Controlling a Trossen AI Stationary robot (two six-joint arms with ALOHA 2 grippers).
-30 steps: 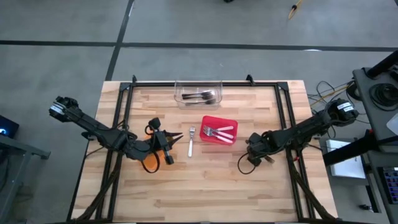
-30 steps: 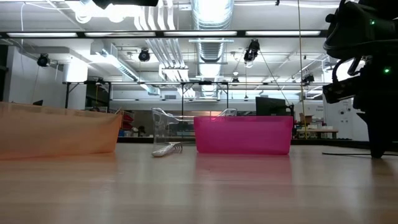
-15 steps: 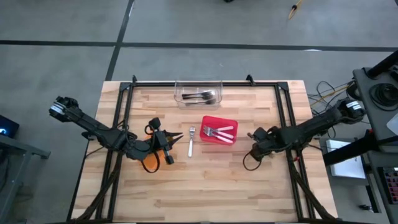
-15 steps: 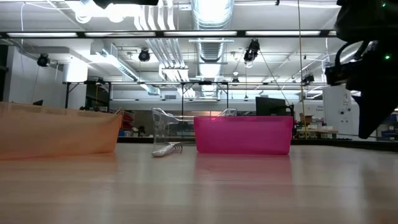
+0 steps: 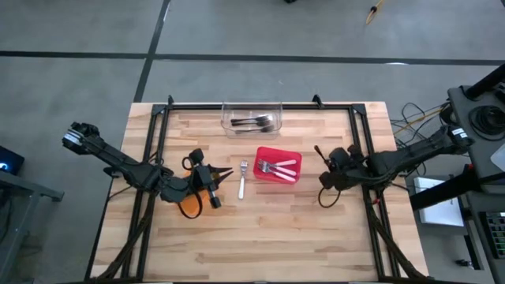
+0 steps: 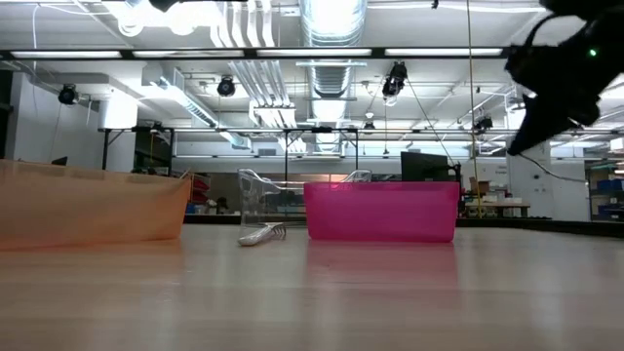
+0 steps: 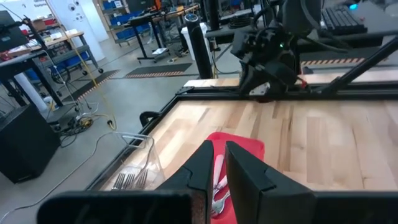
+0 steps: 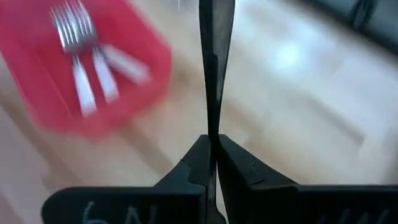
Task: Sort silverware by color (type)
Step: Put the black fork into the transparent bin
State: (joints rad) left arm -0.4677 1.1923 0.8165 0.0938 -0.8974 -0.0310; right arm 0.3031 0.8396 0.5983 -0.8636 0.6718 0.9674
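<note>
High view: silver forks point(image 5: 277, 167) lie in the red bin point(image 5: 278, 154); one silver fork point(image 5: 243, 179) lies on the table point(image 5: 260, 229) just left of it; dark forks point(image 5: 256, 121) sit in the clear bin point(image 5: 252, 106). The left gripper point(image 5: 227, 173), empty, points at the lone fork. The right gripper point(image 5: 319, 150) stands right of the red bin.

Low view: the lone fork lies between orange and red bins.

Left wrist view: fingers point(image 7: 245, 177) nearly together, nothing held.

Right wrist view: fingers point(image 8: 212, 81) closed on a thin black utensil.

Two dark jointed arms, black cables, flat black fingers point(image 8: 211, 74).
</note>
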